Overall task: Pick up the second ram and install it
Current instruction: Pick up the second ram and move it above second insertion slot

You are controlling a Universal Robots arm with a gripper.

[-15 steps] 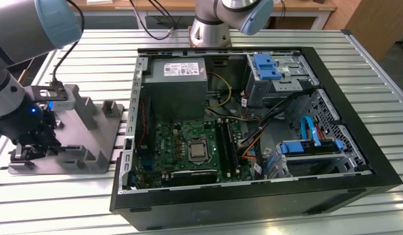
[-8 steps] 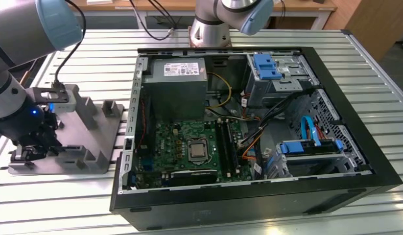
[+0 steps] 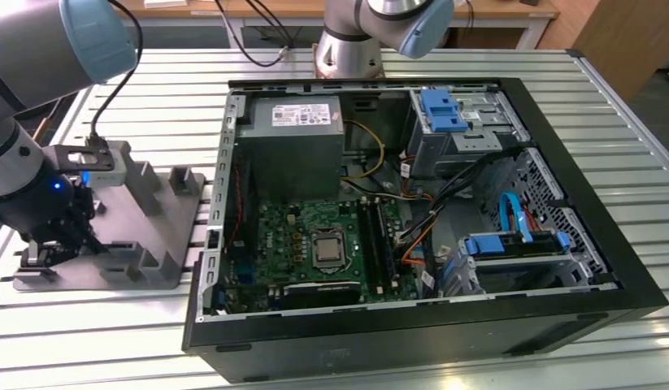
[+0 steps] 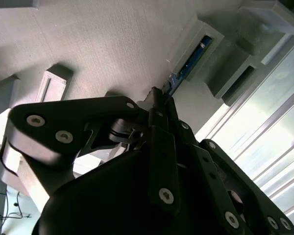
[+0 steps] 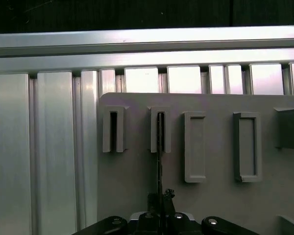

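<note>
At the exterior view's left, near the left edge of the slatted table, a grey holder plate carries several slotted blocks. The gripper is down over the plate's left corner. It belongs to one of the two arms present.

Finding 1, position of the ram: in the first wrist view the ram stands on edge and reads as one thin dark line. Its far end sits in the slot of the second block from the left. Its near end runs straight back into the gripper. The long axis therefore lies in line with the gripper, pointing directly away from the jaws across the plate.

Finding 2, jaws: in both wrist views they appear clenched on the ram's near end, one finger on each flat face.

Finding 3, appearance: in the second wrist view the ram is a narrow dark strip with a bluish tint along its upper edge. No chips or contacts can be made out.

Towards the exterior view's right, the open computer case lies close beside the plate. The motherboard and its long black memory slots are exposed inside.
</note>
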